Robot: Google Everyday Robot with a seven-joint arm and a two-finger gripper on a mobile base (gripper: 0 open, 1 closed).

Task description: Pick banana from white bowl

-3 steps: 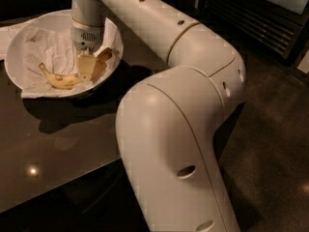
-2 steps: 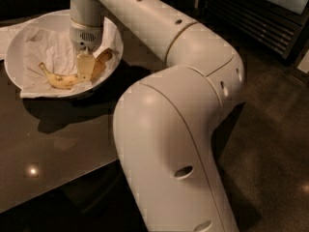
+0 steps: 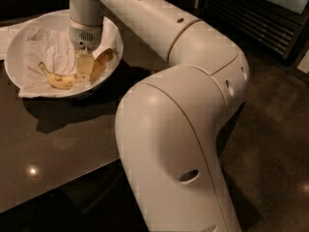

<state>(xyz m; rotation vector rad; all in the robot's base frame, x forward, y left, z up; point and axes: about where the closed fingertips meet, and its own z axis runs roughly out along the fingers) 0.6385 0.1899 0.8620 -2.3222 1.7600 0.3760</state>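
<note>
The white bowl (image 3: 115, 37) stands at the far left of the dark table, lined with crumpled white paper towel. The yellow, brown-speckled banana (image 3: 60, 81) lies in the front part of the bowl, with its thin stem pointing left. My gripper (image 3: 91, 72) reaches straight down into the bowl from the wrist above. It is at the banana's middle, low against the paper lining. The right end of the banana shows to the right of the gripper.
A loose white paper (image 3: 7, 30) lies at the left edge beside the bowl. The glossy dark table (image 3: 58, 144) runs toward the front. My arm's large white elbow (image 3: 178, 144) fills the middle. A dark slatted cabinet (image 3: 256, 18) stands at the back right.
The gripper stays at the banana's middle in the bowl. The banana has not moved. The arm's elbow has shifted only slightly.
</note>
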